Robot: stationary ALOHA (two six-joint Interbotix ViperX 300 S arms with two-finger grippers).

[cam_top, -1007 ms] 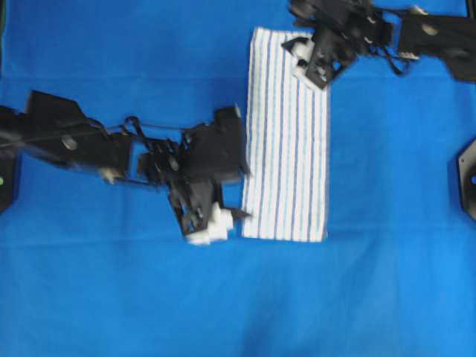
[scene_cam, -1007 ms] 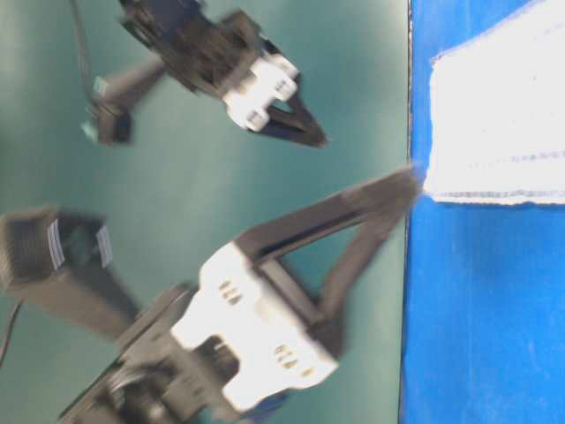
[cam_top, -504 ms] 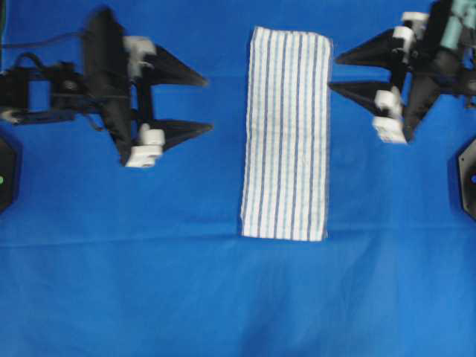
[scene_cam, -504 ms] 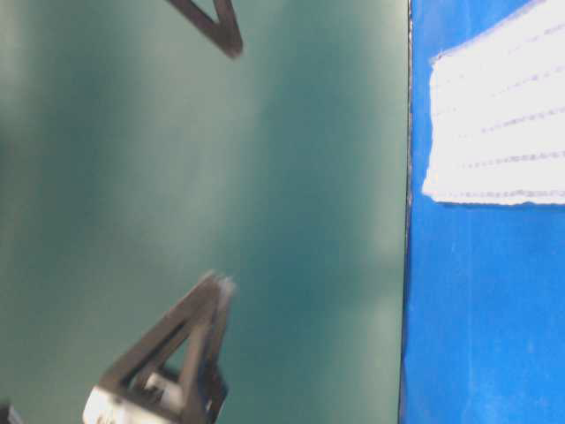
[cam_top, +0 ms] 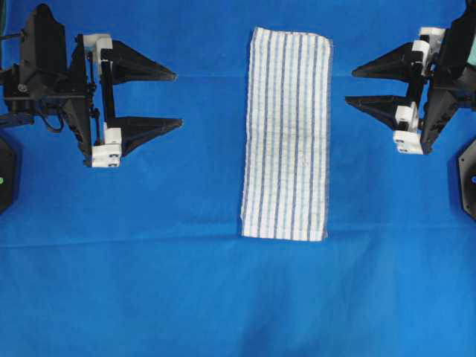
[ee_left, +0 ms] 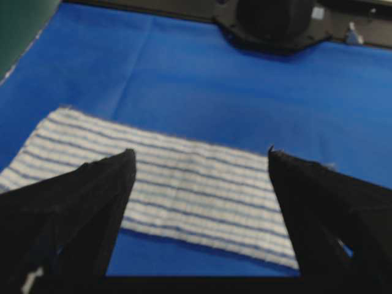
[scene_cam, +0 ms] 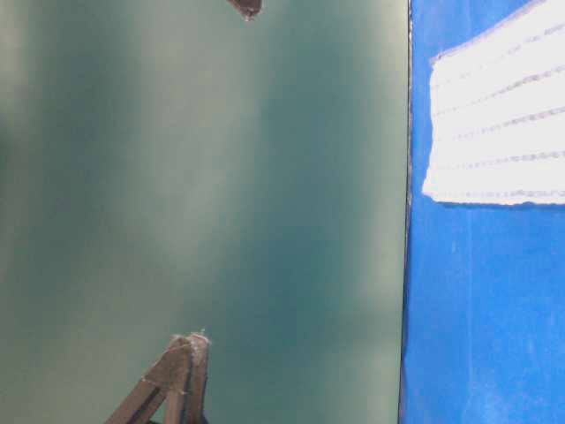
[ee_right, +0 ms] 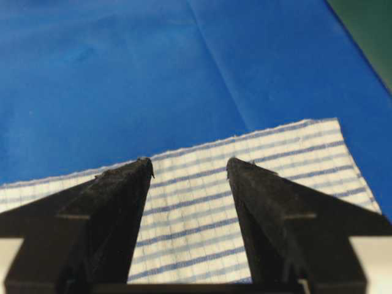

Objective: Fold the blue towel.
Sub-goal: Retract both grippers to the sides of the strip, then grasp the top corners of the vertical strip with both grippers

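The blue towel (cam_top: 288, 134), white with thin blue stripes, lies flat as a long narrow strip in the middle of the table; it also shows in the table-level view (scene_cam: 499, 124). My left gripper (cam_top: 178, 98) hovers well to its left, open and empty, pointing at it. On the other side my right gripper (cam_top: 349, 87) is open too, a short gap off the towel's right edge. The left wrist view has the towel (ee_left: 184, 190) ahead between wide-spread jaws (ee_left: 202, 153). The right wrist view shows the towel (ee_right: 196, 202) past my open right gripper (ee_right: 188, 162).
A plain blue covering (cam_top: 149, 297) spreads over the whole table. A black arm base (ee_left: 269, 24) stands beyond the towel in the left wrist view. Another black mount (cam_top: 468, 178) sits at the right edge. A green wall (scene_cam: 177, 177) fills the table-level view.
Both grippers have pulled away from the towel's corners, the left one out to the left and the right one out to the right. The towel has stayed flat in place.
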